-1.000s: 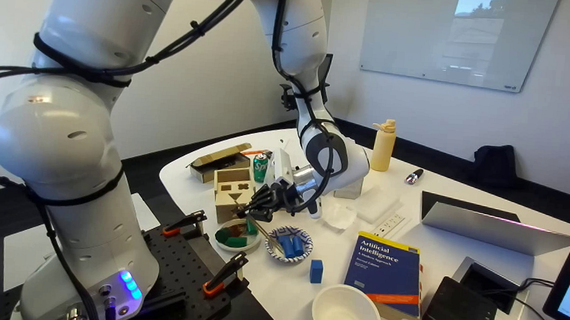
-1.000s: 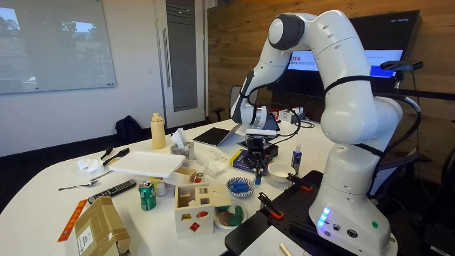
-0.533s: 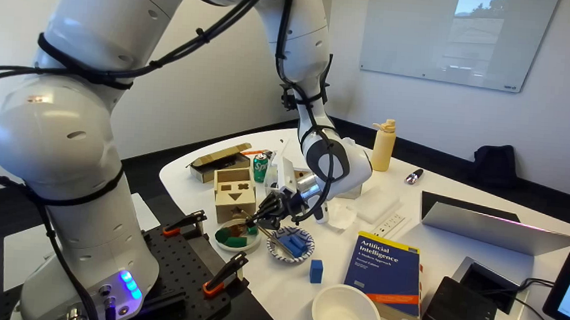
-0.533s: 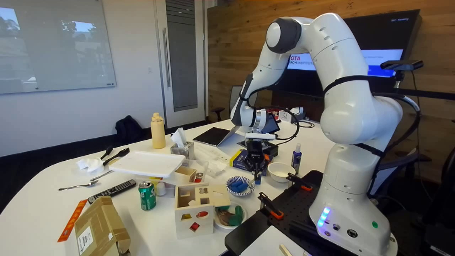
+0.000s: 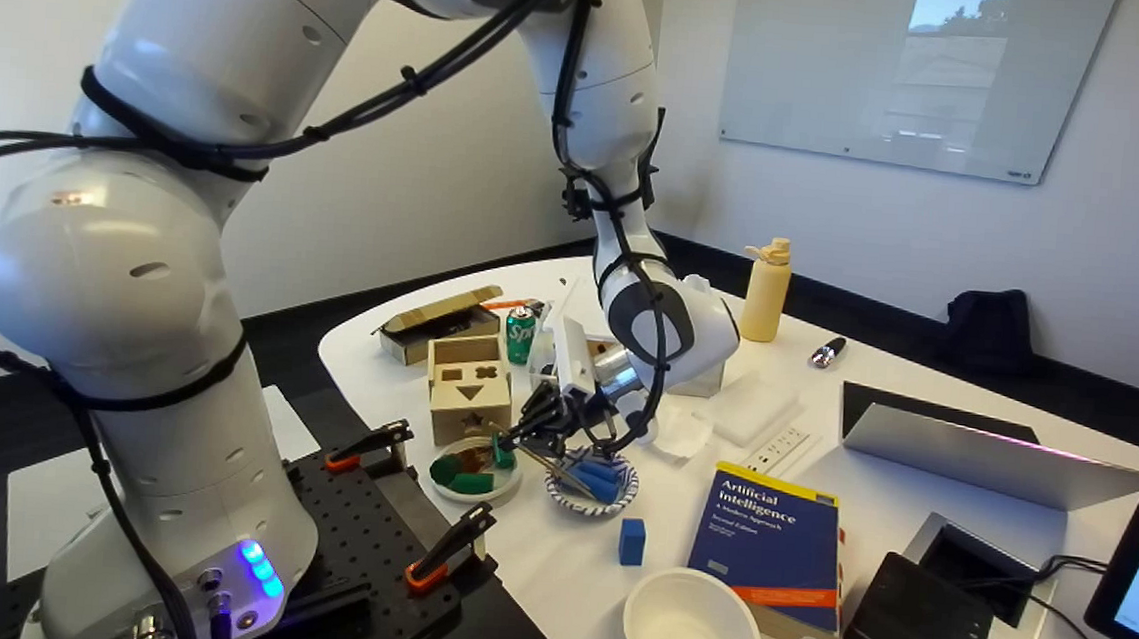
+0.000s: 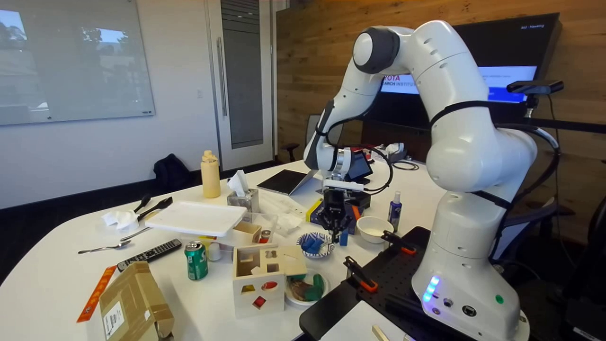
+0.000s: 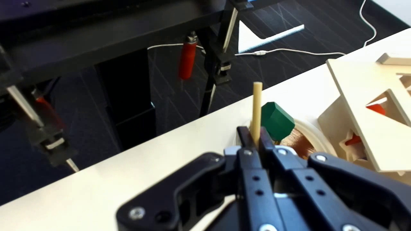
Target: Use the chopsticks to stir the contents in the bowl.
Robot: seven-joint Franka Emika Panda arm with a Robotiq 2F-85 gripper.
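Patterned bowl (image 5: 586, 506) has just slid slightly away from the robot base (image 6: 466, 284), so the chopsticks (image 7: 256, 109) are likely pushing it, not only stirring; lighter strokes needed. Claw (image 7: 256, 134) is clamped on the chopsticks, lower ends reaching in by the blue blocks (image 5: 600, 484). Bowl sits on the surface (image 5: 563, 560) beside a pale dish (image 5: 507, 482) holding green blocks (image 5: 473, 483) plus something brown (image 7: 298, 142).

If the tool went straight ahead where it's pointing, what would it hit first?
Probably the blue blocks at the chopsticks' lower ends, or the patterned bowl that holds them; depth is unclear.
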